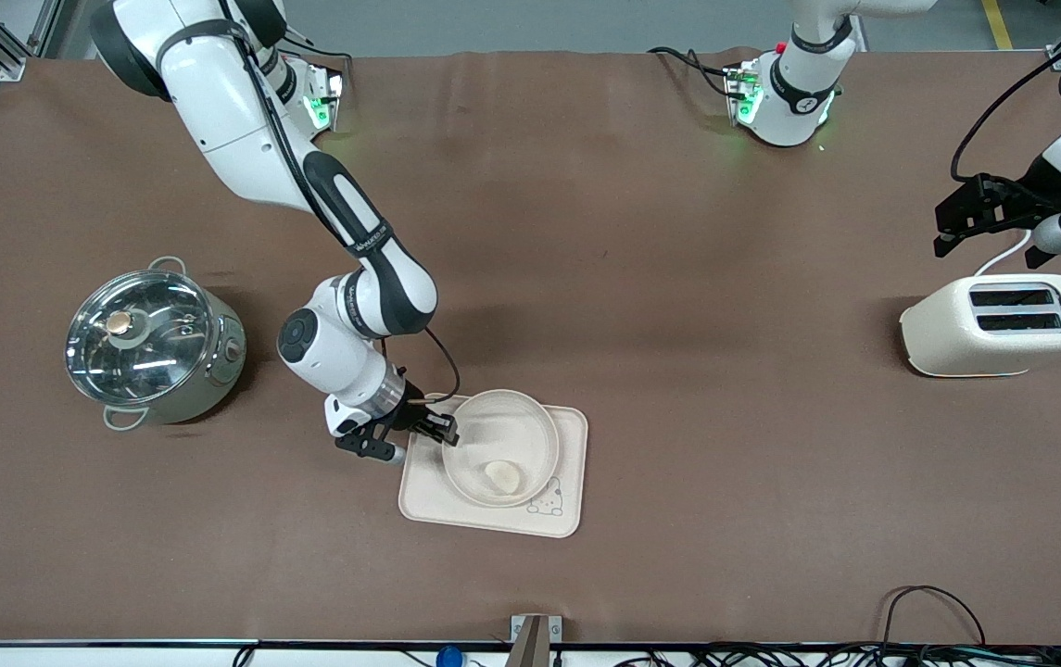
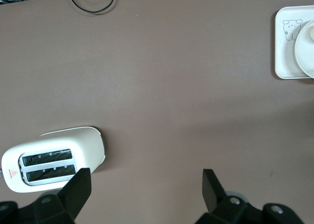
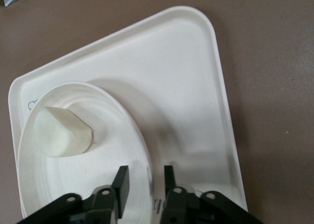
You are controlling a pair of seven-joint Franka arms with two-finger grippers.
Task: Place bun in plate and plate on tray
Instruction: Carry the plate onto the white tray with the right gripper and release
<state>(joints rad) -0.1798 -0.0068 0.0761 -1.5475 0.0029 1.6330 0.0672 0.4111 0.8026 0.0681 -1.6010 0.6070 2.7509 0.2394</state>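
Observation:
The round cream plate [image 1: 493,398] rests on the rectangular tray [image 1: 570,435] with the bunny drawing. The small white bun [image 1: 503,476] lies in the plate, on the part nearest the front camera. My right gripper [image 1: 442,434] is low at the plate's edge toward the right arm's end, and it is open. In the right wrist view its fingers [image 3: 121,182] straddle the plate's [image 3: 103,106] rim with a gap on each side, the bun [image 3: 63,132] and tray [image 3: 186,87] ahead of them. My left gripper [image 1: 986,252] waits open in the air by the toaster, holding nothing [image 2: 146,180].
A cream toaster [image 1: 998,324] stands toward the left arm's end of the table. A steel pot with a glass lid [image 1: 150,338] stands toward the right arm's end. Cables [image 1: 933,602] lie along the table's front edge. Brown cloth covers the table.

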